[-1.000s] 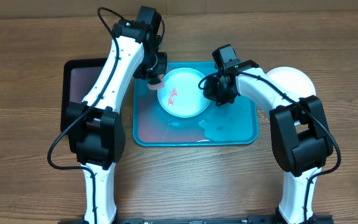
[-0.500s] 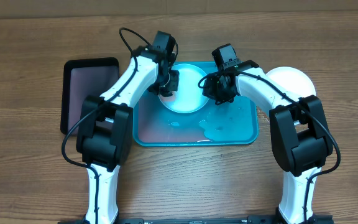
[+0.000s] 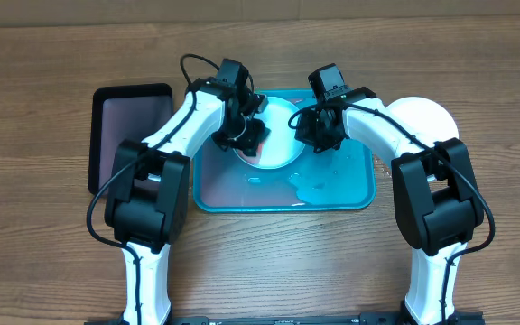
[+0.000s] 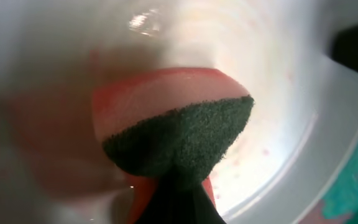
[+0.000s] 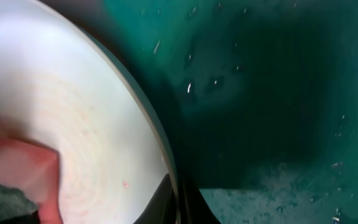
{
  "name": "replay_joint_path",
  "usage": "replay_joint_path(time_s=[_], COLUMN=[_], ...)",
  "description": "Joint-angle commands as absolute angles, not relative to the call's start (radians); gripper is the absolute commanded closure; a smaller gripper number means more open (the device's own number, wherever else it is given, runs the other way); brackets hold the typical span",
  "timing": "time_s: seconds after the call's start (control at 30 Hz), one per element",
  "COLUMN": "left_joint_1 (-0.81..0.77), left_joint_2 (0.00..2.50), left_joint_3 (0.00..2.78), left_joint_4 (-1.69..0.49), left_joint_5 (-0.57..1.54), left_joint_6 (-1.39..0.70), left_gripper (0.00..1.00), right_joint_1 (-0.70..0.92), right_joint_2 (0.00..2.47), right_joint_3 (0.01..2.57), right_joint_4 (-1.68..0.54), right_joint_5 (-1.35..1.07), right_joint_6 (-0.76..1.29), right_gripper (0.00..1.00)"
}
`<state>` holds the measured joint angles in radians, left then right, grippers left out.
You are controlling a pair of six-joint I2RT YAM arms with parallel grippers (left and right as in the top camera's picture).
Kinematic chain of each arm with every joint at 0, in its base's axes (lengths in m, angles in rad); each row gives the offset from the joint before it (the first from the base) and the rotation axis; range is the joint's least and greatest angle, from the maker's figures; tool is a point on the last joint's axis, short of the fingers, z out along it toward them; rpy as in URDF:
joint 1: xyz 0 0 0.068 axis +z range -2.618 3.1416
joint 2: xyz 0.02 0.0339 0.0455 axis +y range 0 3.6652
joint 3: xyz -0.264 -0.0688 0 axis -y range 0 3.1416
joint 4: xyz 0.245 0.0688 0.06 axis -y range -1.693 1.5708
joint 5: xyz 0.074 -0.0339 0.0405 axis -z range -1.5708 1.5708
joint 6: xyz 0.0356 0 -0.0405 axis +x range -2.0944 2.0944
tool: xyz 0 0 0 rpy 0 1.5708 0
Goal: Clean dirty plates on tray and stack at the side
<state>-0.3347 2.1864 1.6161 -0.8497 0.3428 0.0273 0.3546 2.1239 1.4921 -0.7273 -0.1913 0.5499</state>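
The left hand [image 3: 246,137] is clamped on a pink sponge [image 4: 179,134], green scouring face up, pressed flat into the light blue plate [image 3: 280,126], and there are red smears around it! The right hand [image 3: 310,131] is closed on that plate's right rim, pinning it in the far half of the turquoise tray [image 3: 341,185], which lies mid-desk towards the far edge with a puddle [image 3: 310,187] in its near half. The white plate [image 3: 422,116] sits on the desk [image 3: 43,253] just beside the tray towards the right edge, and a black tray [image 3: 129,135] lies towards the left edge.
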Motion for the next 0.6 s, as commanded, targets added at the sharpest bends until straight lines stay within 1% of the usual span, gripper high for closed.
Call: replay_joint_path(time_s=[0.0,0.17,0.23,0.33,0.43,0.5,0.57], left_joint_1=[-0.352,-0.355,-0.355,-0.353,-0.353,-0.357,-0.362], left_joint_2=[2.220,2.220,2.221,2.220,2.221,2.221,2.221], left_joint_3=[1.660,1.694,1.689,1.676,1.655,1.642,1.639], left_joint_4=[-0.860,-0.836,-0.836,-0.841,-0.847,-0.858,-0.877], left_joint_5=[0.380,0.030,-0.073,-0.136,-0.145,-0.133,-0.059], left_joint_6=[0.047,-0.203,-0.274,-0.297,-0.297,-0.292,-0.236], left_gripper=[0.96,0.96,0.96,0.96,0.96,0.96,0.96], right_joint_1=[0.396,0.405,0.403,0.404,0.404,0.404,0.404], right_joint_2=[2.155,2.155,2.155,2.155,2.155,2.155,2.155], right_joint_3=[1.498,1.498,1.498,1.498,1.498,1.498,1.498], right_joint_4=[-0.749,-0.746,-0.745,-0.746,-0.746,-0.746,-0.746], right_joint_5=[-0.218,-0.202,-0.202,-0.199,-0.199,-0.199,-0.199], right_joint_6=[0.542,0.543,0.543,0.543,0.543,0.543,0.542], right_gripper=[0.96,0.96,0.96,0.96,0.96,0.96,0.96])
